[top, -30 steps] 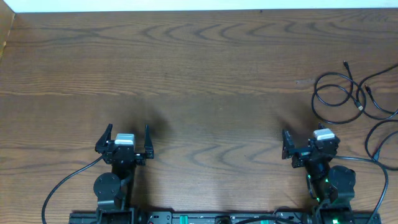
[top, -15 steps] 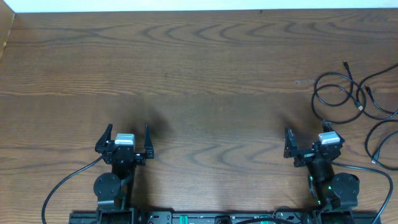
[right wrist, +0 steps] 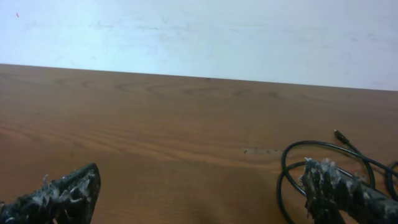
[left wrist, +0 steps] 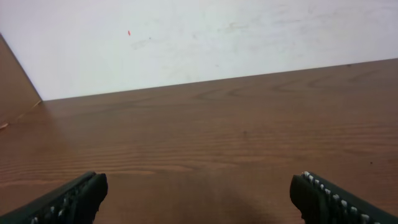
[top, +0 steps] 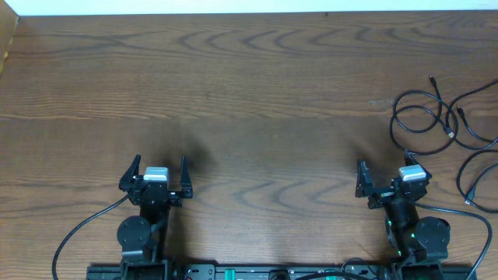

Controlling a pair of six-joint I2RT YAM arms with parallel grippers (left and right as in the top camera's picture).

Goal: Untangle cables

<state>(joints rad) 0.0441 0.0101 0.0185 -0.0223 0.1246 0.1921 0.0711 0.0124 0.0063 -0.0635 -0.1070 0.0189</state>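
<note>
The cables point(top: 450, 123) lie in loose overlapping loops on the wooden table at the far right, with small plugs at their ends. Another thin loop point(top: 472, 173) runs off the right edge. My right gripper point(top: 382, 164) is open and empty, a short way in front and to the left of the loops. In the right wrist view the nearest cable loop and a plug point(right wrist: 336, 132) show just behind my right fingertip point(right wrist: 323, 180), and the right gripper point(right wrist: 199, 186) holds nothing. My left gripper point(top: 161, 162) is open and empty at the front left, far from the cables, and the left wrist view shows only bare wood between the left gripper's point(left wrist: 198, 190) jaws.
Thick black arm cables trail from both grippers near the front edge, one at the left point(top: 82, 228) and one at the right point(top: 459, 210). A white wall point(left wrist: 199, 37) runs along the table's far edge. A brown side panel point(left wrist: 12, 81) stands at the table's left end.
The right arm rose slightly, then stopped. The left arm and the cables have not moved.
</note>
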